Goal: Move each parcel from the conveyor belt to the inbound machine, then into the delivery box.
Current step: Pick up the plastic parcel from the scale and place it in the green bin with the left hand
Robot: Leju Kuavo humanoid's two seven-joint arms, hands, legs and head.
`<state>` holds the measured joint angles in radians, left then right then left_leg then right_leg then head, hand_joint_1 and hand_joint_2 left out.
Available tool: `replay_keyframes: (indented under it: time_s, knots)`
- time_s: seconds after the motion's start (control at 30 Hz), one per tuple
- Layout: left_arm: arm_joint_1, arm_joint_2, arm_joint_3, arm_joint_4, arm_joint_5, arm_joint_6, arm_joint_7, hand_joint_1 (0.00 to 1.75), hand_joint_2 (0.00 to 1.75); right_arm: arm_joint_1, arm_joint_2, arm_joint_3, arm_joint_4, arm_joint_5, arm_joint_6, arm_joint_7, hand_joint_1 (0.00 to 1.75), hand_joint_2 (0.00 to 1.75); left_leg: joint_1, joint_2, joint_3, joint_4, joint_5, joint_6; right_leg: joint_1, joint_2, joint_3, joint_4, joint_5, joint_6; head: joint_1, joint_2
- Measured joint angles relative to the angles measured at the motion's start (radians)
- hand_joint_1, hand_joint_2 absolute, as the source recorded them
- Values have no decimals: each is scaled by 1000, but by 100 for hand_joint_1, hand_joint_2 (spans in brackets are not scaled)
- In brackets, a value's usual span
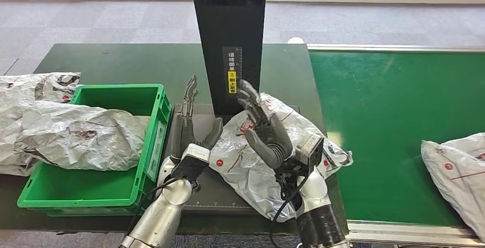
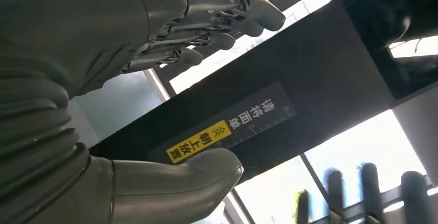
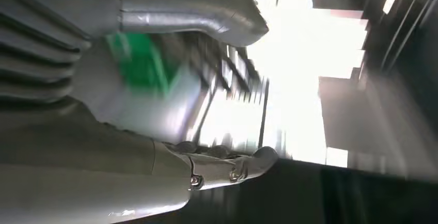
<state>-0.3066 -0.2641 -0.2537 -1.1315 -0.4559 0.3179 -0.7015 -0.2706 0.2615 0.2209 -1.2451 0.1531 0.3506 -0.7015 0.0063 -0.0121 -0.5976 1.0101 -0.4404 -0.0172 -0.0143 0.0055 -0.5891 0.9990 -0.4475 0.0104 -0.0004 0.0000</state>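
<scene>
Left hand [image 1: 191, 123] is raised over the inbound machine's scan plate [image 1: 226, 194], fingers straight and spread, thumb out, holding nothing. In the left wrist view the same hand [image 2: 170, 53] has its fingers apart with the machine's black post [image 2: 310, 79] and its yellow label [image 2: 199, 140] beyond them. Right hand [image 1: 266, 129] is also lifted, palm turned inward, fingers loosely spread, nothing in it. The right wrist view is motion-blurred; the hand [image 3: 155, 157] looks empty there too.

The grey poly-bag parcel [image 1: 254, 165] lies flat on the scan plate at the foot of the post [image 1: 229, 36], between the two hands and under the right one. Its long axis runs roughly from the post base toward the robot's right, spilling past the plate edge toward the conveyor belt [image 1: 394, 128]. The right hand is directly above it, so nearer; the left hand sits just beside the bag's left edge.

The green delivery box [image 1: 150, 139] stands just left of the plate and already holds one crumpled parcel [image 1: 80, 136]. Another parcel [image 1: 457, 171] waits on the belt at far right.

Judgement: parcel is at the machine stage; the next move is a grab and a carry leftward into the box, so both hands need to drop and close on the bag from either side.
</scene>
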Motion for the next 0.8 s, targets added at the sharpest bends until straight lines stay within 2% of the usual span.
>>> replay_keyframes:
  time_s: [0.03,0.13,0.17,0.2,0.23,0.27,0.33,0.43,0.8]
  knots:
    - [8,1,0,-4,-6,2,0,0,175,17,-14,27,-48,31,-196,0,0,175,0,0,0,0,0,0,0,0,0,0,0,0,0,0]
    - [21,2,0,-10,-27,10,2,0,175,67,-44,95,-185,158,-898,0,0,175,0,0,-2,0,0,0,0,-1,-2,0,0,0,0,0]
    - [22,2,0,-7,-47,15,11,0,175,88,-42,100,-241,221,-1090,0,0,175,0,0,-2,0,0,0,0,-1,-2,0,0,0,0,0]
    - [20,2,0,0,-78,22,28,0,175,107,-36,95,-299,281,-1211,0,0,175,0,0,-2,0,-1,0,0,0,-2,0,0,0,0,0]
    - [15,1,0,15,-122,29,57,0,175,123,-29,82,-354,325,-1267,0,0,175,-1,0,-2,0,-1,0,0,0,-2,0,0,0,0,0]
    - [9,0,0,36,-177,38,96,0,175,135,-24,64,-404,346,-1265,0,0,175,-1,0,-1,0,-1,0,-1,0,-2,0,-1,0,-1,0]
    - [-5,-2,0,90,-282,52,171,0,175,150,-23,27,-478,341,-1180,2,0,175,-1,1,-1,0,-1,0,-1,0,-2,0,-1,0,-1,0]
    - [-18,-7,0,160,-356,64,220,0,175,164,-23,-11,-548,321,-1071,2,0,175,-1,2,-1,0,-1,0,-1,1,-2,0,0,0,-1,0]
    - [-43,-18,0,249,-365,67,230,0,175,180,-23,-48,-631,314,-1050,1,0,175,-1,2,-1,0,-1,0,-1,1,-2,0,0,0,-1,0]
